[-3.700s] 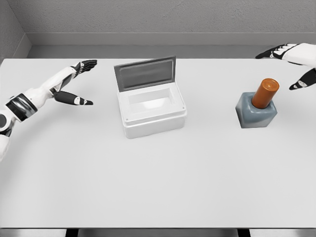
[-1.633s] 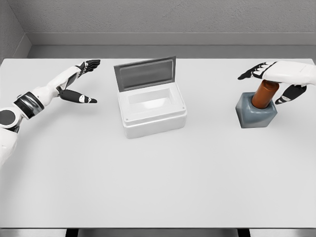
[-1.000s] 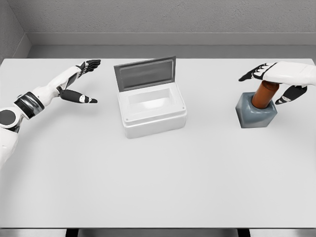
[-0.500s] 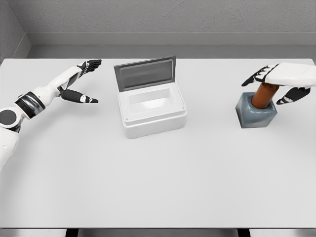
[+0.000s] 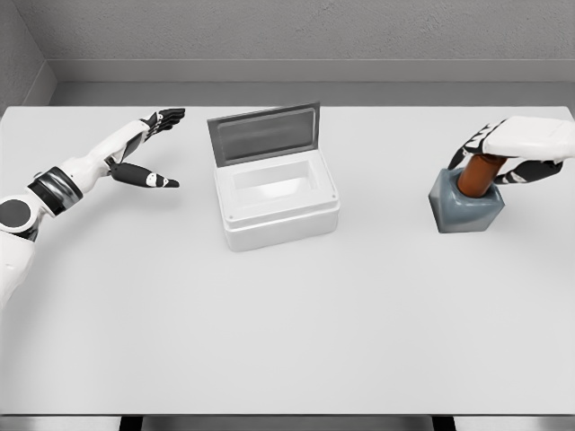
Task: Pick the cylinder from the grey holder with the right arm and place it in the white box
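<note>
Although its top is hidden under the right hand [image 5: 526,144], the cylinder [image 5: 476,174] can be seen standing almost upright, leaning slightly, with its lower end sunk in the grey holder [image 5: 465,206] at the 3 o'clock side of the surface [image 5: 287,332]. The right hand's fingers [image 5: 474,142] are curled down around the upper part of the cylinder, dark fingertips on both flanks; whether they press it firmly cannot be told, but a closing hold is judged to be in hand. A rigid, smooth, brown body is shown, so it is judged stiff and fairly light, and somewhat slippery. The exposed upper shaft is the only place where it can be taken, since the rest is buried in the socket. A pull along the cylinder's own axis is called for, or the holder may be dragged or tipped.

The white box [image 5: 278,202] lies well apart at 9 o'clock from the holder, open, its grey lid [image 5: 265,133] raised at the 12 o'clock edge. Bare surface lies between the two, so room for the carry is ample. The lid should be avoided by an approach from 3 or 6 o'clock. The left hand [image 5: 144,148] is held with fingers spread, empty, at 9 o'clock of the box.
</note>
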### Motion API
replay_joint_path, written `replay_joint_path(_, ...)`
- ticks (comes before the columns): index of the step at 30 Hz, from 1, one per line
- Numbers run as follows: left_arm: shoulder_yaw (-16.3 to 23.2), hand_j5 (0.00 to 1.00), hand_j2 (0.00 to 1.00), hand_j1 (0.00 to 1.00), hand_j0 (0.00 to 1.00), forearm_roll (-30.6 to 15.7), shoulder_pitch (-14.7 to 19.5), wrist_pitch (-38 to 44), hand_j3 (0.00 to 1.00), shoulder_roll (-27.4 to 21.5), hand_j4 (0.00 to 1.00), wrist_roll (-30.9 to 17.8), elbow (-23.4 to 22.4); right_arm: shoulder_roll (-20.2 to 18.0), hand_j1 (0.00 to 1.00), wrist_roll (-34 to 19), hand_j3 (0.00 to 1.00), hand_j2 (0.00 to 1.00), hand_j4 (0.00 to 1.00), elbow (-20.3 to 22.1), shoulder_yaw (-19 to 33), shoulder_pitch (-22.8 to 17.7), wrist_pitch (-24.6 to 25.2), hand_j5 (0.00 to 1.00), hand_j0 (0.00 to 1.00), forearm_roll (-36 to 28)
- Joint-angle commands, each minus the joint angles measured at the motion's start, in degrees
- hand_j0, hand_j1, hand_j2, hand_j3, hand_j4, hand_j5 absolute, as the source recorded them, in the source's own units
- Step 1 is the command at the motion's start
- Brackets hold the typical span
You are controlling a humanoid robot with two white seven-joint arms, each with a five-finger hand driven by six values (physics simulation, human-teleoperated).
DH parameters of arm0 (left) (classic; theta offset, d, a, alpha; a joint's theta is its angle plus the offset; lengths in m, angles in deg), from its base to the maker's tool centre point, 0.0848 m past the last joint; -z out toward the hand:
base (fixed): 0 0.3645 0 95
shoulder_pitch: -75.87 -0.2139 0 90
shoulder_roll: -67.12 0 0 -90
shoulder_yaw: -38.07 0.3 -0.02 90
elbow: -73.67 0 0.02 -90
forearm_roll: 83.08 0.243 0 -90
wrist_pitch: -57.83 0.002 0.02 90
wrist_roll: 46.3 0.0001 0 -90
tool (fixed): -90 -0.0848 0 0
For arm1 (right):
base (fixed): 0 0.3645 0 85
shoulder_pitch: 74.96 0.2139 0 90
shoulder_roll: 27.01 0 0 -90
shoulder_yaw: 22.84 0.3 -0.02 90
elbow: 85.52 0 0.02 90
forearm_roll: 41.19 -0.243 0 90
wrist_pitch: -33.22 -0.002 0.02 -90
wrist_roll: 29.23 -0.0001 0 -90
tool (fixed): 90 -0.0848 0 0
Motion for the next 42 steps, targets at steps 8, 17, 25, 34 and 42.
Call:
replay_joint_path(8, -0.09, 1.0, 1.0, 1.0, 1.0, -0.44, 0.0, 0.09, 1.0, -0.02, 1.0, 0.01, 0.05, 0.35, 0.58, -0.23, 0.58, 0.58, 0.58, 0.04, -0.01, -0.09, 0.09, 0.58, 0.58, 0.85)
replay_joint_path(17, -0.09, 1.0, 1.0, 1.0, 1.0, -0.44, 0.0, 0.09, 1.0, -0.02, 1.0, 0.01, 0.14, 0.0, 0.51, -0.32, 0.51, 0.51, 0.51, 0.48, 0.25, 0.0, 0.09, 0.51, 0.51, 0.94)
replay_joint_path(25, -0.09, 1.0, 1.0, 1.0, 1.0, -0.44, 0.0, 0.09, 1.0, -0.02, 1.0, 0.01, 0.14, 0.09, 0.51, -0.23, 0.51, 0.51, 0.51, 1.36, 0.17, 1.93, 0.09, 0.51, 0.51, 0.85)
replay_joint_path(34, -0.18, 1.0, 1.0, 1.0, 1.0, -0.44, 0.0, 0.09, 1.0, -0.11, 1.0, 0.01, 0.32, -0.44, 0.44, -0.23, 0.44, 0.44, 0.44, 2.42, 0.52, 2.46, 0.09, 0.44, 0.44, 0.85)
replay_joint_path(42, -0.18, 1.0, 1.0, 1.0, 1.0, -0.52, 0.0, 0.09, 1.0, -0.29, 1.0, 0.01, 0.41, -0.44, 0.4, -0.23, 0.4, 0.4, 0.4, 2.85, 0.43, 3.43, 0.09, 0.4, 0.4, 0.85)
